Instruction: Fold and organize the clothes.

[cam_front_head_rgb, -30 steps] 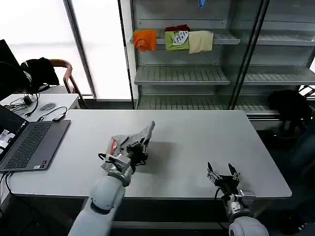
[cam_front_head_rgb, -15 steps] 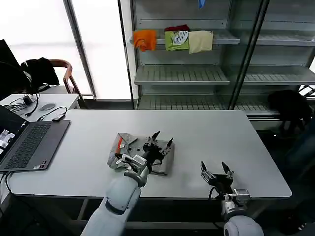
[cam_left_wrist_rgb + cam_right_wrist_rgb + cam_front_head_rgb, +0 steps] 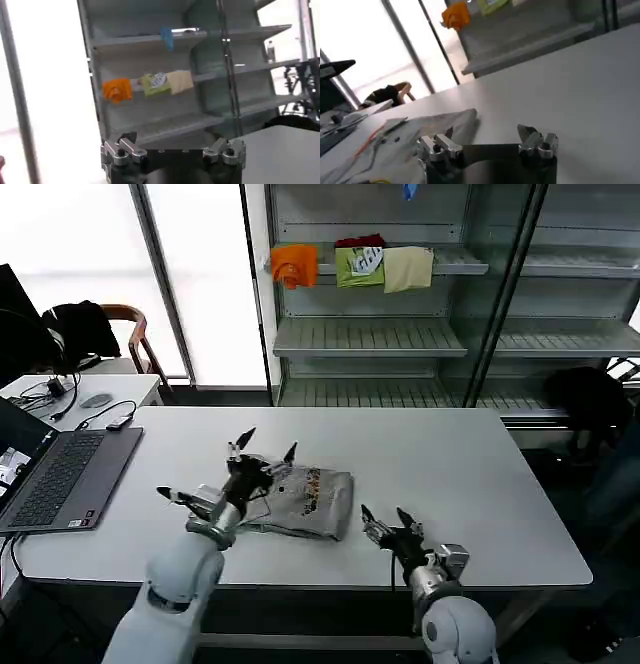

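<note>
Shirt (image 3: 300,499), light grey with a small coloured chest print, lies partly folded on the white worktop (image 3: 450,474), near the front edge and a little toward your left of the middle. In the head view it reads as a rough rectangle, its long axis running along the front edge. A thin red strip shows at its left end in the right wrist view (image 3: 395,137).

Your left hand (image 3: 262,452) hovers well above the left end of the shirt, close to the back edge of the fold. Its fingers are spread wide and it grips nothing. From its own wrist camera the hand (image 3: 172,150) points out toward the shelves (image 3: 165,85) behind the worktop, with both fingertips parted and nothing between them.

Your right hand (image 3: 388,519) sits low over the worktop near the front edge, just beside the right end of the shirt but not touching it. Its fingers are also parted and empty. In its wrist view the hand (image 3: 487,145) faces empty worktop, and the shirt lies off to the left of the fingertips, toward the left end of the worktop.

One hand is toward each short end of the shirt. The right hand looks better placed to reach the loose right edge; the left is already over the collar end.

A laptop (image 3: 60,474) rests at the left edge of the worktop, well apart from the shirt.
</note>
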Controlling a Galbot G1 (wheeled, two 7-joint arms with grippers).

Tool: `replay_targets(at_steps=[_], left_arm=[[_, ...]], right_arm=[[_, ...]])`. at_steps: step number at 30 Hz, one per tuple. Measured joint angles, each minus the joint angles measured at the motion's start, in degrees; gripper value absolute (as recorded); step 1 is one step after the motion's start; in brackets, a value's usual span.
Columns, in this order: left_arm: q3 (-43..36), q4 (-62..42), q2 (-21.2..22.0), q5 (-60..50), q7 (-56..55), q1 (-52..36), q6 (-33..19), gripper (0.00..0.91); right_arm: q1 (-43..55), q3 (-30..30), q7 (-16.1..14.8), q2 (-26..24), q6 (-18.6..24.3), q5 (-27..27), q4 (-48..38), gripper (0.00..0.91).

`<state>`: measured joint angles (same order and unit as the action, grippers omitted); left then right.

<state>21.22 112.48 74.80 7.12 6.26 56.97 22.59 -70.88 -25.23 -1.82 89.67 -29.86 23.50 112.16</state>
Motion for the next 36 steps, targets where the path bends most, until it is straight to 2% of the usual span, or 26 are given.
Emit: replay_targets(at_steps=[5,7,8,9,10,11,21,36], left_arm=[[4.5,1.0,-0.4,1.8,0.0,2.4,-0.4,0.907],[5.5,1.4,-0.4,2.3,0.0,3.3,-0.4,0.907],[5.9,1.6,-0.3,2.4,0.0,3.8,-0.4,0.907],[6.3,1.7,-0.2,2.6,0.0,4.2,-0.5,0.907],[6.6,1.7,-0.1,2.7,0.0,4.6,-0.5,0.907],[6.9,1.8,0.1,2.7,0.0,5.0,-0.5,0.907],[9.7,1.9,0.4,3.8,0.0,7.4,-0.6,0.907],[10.7,2.0,1.2,4.3,-0.1,9.5,-0.6,0.907]], right_arm=[[2.9,2.4,0.5,1.4,-1.2,3.4,-3.8,0.907],[3.9,2.9,0.8,2.0,-1.5,4.4,-5.2,0.806],[4.4,3.1,0.9,2.2,-1.7,4.8,-5.9,0.423],[4.8,3.3,0.9,2.4,-1.8,5.2,-6.6,0.262],[5.1,3.5,0.9,2.5,-1.8,5.5,-7.1,0.040],[5.4,3.7,0.9,2.5,-1.9,5.9,-7.6,0.000],[6.9,4.0,1.3,2.5,-2.6,8.0,-10.0,0.000],[8.1,2.1,1.5,2.5,-3.2,8.5,-9.7,0.000]])
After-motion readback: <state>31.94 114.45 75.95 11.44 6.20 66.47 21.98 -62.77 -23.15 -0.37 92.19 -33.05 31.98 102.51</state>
